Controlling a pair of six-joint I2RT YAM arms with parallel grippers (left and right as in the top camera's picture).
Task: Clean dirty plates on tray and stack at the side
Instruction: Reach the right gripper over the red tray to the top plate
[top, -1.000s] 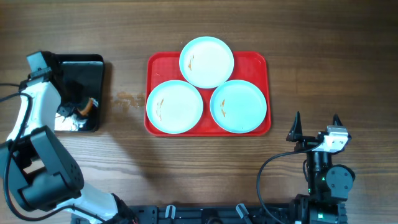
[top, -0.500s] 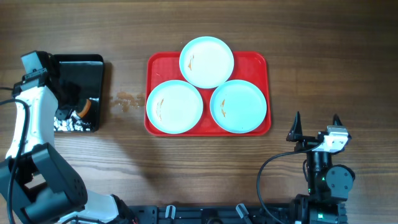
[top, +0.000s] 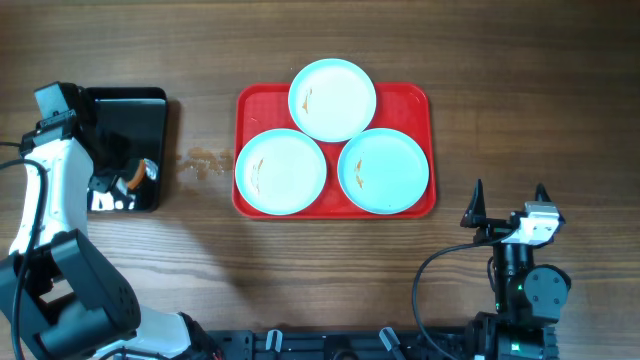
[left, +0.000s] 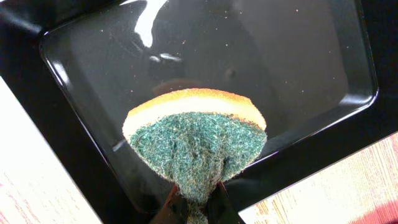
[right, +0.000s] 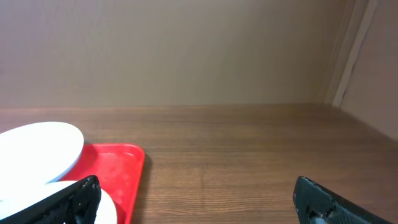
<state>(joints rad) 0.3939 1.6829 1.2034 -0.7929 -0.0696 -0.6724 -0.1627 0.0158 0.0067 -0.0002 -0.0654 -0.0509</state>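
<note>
- Red tray is packed: three plates sit rim to rim, the far one hanging over the far rim, with gaps at the far corners.
- Right of it, bare table, an open run down to the right gripper, fingers spread wide.
- Between red tray and black tray there's a free lane, only an orange-brown smear.
- Left arm crosses the black tray's left side, left gripper pinching a sponge above it.

Glossy black tray, rough sponge, smooth plates, seemingly wooden table
</note>
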